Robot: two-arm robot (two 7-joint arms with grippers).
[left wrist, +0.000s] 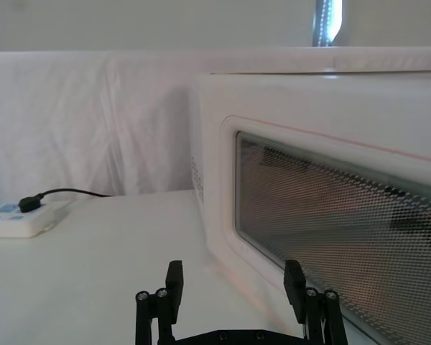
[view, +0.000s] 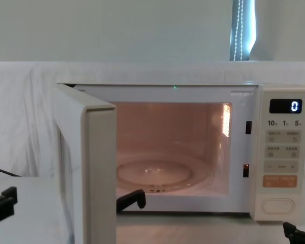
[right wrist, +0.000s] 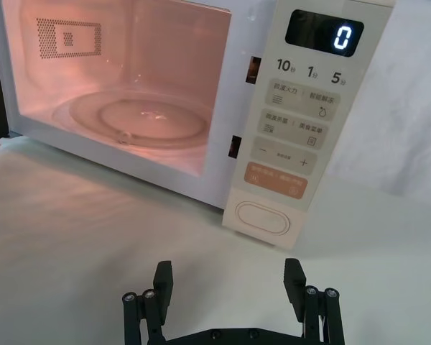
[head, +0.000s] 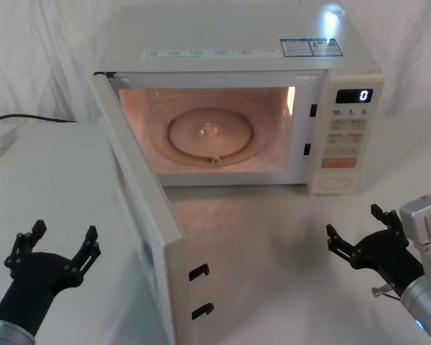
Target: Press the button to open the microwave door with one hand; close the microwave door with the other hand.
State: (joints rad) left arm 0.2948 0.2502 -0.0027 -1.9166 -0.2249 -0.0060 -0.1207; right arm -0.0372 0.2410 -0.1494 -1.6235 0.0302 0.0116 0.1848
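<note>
Microwave door [head: 140, 215] swung fully open on the counter [head: 50, 187]; opening step judged done, closing pending. My left gripper [head: 54, 248], fingers released, sits outside door: next push it shut. Right gripper [head: 365, 233], fingers spread, idles before button [right wrist: 264, 217].

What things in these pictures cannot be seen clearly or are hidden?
- Small print on the grey keys of the microwave: too small in the head and chest views.
- Outer face of the microwave door: turned away in the head view, seen edge-on in the chest view.
- Left gripper and right gripper: cut off by the picture's edges in the chest view.
- The button: unmarked.
</note>
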